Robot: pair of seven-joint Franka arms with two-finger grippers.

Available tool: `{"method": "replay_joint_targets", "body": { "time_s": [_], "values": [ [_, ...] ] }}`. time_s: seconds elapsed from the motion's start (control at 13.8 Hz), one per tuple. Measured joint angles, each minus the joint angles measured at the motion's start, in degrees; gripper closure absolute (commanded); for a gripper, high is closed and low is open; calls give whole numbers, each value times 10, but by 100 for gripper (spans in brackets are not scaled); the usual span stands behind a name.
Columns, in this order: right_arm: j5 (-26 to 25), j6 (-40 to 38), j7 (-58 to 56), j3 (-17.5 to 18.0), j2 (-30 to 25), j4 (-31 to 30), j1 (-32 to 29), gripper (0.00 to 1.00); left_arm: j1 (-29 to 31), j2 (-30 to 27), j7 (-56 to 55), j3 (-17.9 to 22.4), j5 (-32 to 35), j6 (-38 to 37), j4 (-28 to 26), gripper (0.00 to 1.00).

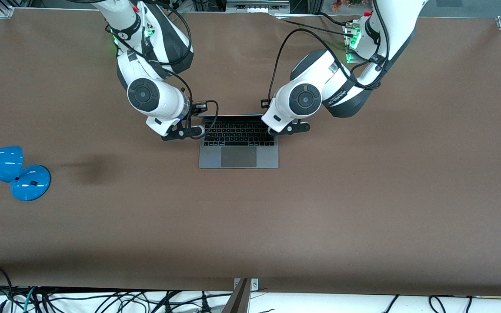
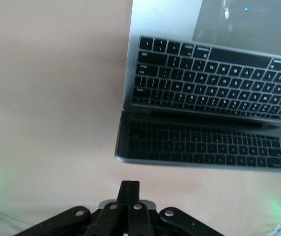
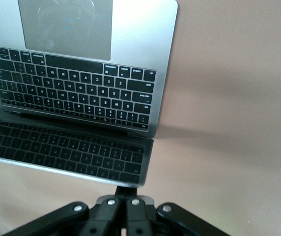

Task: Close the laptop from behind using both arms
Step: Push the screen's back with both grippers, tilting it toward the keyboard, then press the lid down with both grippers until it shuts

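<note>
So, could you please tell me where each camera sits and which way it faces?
Front view: high across the table, facing both arms, the open laptop and a blue lamp.
Left wrist view: above the laptop's screen edge; left gripper fingers shut.
Right wrist view: likewise; right gripper fingers shut.
Shared: all show the keyboard and trackpad.

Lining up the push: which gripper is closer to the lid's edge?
The right gripper: its shut tips reach the laptop lid's corner. The left gripper, also shut, shows bare table before the lid.
</note>
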Motion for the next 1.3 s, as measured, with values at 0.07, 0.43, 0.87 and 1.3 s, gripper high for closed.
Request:
{"method": "replay_joint_targets", "body": {
  "time_s": [0.07, 0.43, 0.87, 1.3],
  "values": [
    [-1, 4, -3, -1, 4, 1, 0, 100, 0, 5, 0, 1, 9, 3, 3, 100],
    [-21, 44, -19, -3, 31, 12, 0, 100, 0, 37, 0, 5, 23, 6, 32, 100],
    [-23, 46, -24, -11, 45, 34, 0, 100, -1, 70, 0, 15, 33, 18, 61, 100],
    [-23, 88, -50, -18, 75, 47, 0, 100, -72, 96, 0, 88, 33, 38, 92, 100]
  ]
}}
